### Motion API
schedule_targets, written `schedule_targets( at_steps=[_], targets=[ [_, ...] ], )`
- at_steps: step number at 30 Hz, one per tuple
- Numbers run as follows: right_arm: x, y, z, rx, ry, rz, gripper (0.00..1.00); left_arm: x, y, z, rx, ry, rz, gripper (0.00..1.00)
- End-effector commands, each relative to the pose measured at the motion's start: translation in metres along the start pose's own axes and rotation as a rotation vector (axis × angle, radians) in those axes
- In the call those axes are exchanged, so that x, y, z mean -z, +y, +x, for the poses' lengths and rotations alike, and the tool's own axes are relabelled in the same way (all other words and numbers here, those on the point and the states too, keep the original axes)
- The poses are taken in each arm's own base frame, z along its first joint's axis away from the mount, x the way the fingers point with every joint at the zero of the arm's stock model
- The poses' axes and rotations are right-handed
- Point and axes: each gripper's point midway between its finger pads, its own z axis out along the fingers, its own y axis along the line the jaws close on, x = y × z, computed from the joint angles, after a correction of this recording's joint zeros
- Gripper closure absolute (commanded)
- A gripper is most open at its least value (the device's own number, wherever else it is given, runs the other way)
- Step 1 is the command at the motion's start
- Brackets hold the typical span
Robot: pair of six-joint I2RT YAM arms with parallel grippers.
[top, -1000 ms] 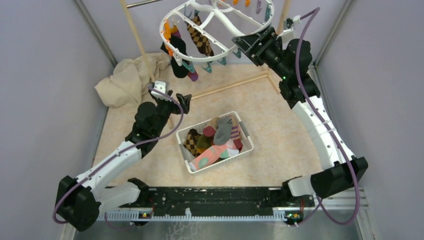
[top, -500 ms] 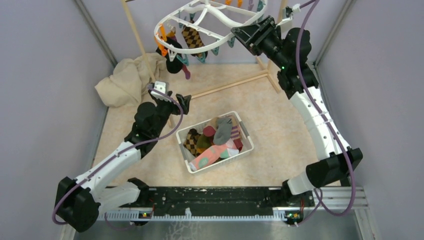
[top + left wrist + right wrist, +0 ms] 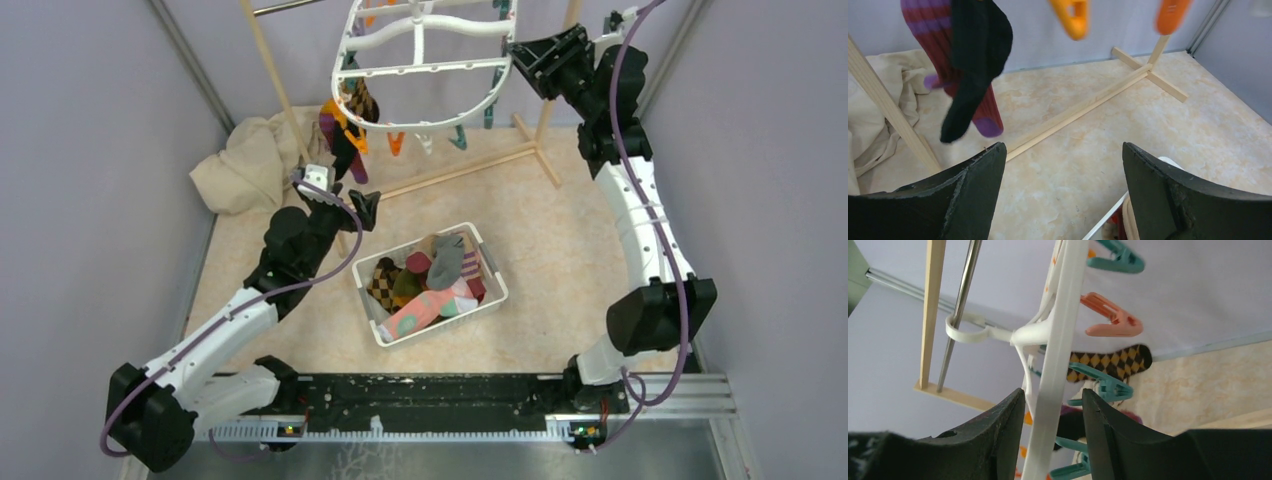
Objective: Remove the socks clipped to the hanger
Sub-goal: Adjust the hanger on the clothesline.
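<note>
Right gripper [image 3: 518, 55] clamped the white hanger [image 3: 430, 69] by its right rim, remaining socks [image 3: 345, 130] hung far left, left gripper [image 3: 343, 192] gaped empty beneath them; next move probably needed an upward reach and tug.

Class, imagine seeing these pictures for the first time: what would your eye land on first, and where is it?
The white hanger stands out, tipped steeply at the top of the overhead view, with the right gripper clamped on its rim. A few socks dangle clipped at its left end, and a white basket heaped with more socks sits centre-frame.
</note>
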Motion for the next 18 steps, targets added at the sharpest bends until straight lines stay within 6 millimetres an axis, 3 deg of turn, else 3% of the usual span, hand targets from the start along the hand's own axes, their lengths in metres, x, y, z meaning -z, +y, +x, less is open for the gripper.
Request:
schedule_targets(
  at_steps=[1,8,13,14,18],
  targets=[
    [-0.004,0.023,-0.044,0.048,-0.1,-0.089,0.53,0.006,-0.003,-0.004,-0.004,-0.006,0.007,0.09],
    [-0.026,-0.016,-0.105,0.046,-0.205,-0.093,0.51,0.014,-0.003,-0.001,-0.004,0.003,0.003,0.09],
    [0.002,-0.033,-0.12,0.092,-0.236,-0.056,0.4,0.011,0.004,0.006,-0.025,-0.021,-0.024,0.07],
    [0.009,-0.04,-0.116,0.094,-0.236,-0.036,0.36,0.008,0.004,0.008,-0.029,-0.025,-0.028,0.07],
    [0.042,-0.039,-0.107,0.143,-0.238,0.009,0.23,-0.002,0.012,0.021,-0.04,-0.019,-0.073,0.05]
  ],
)
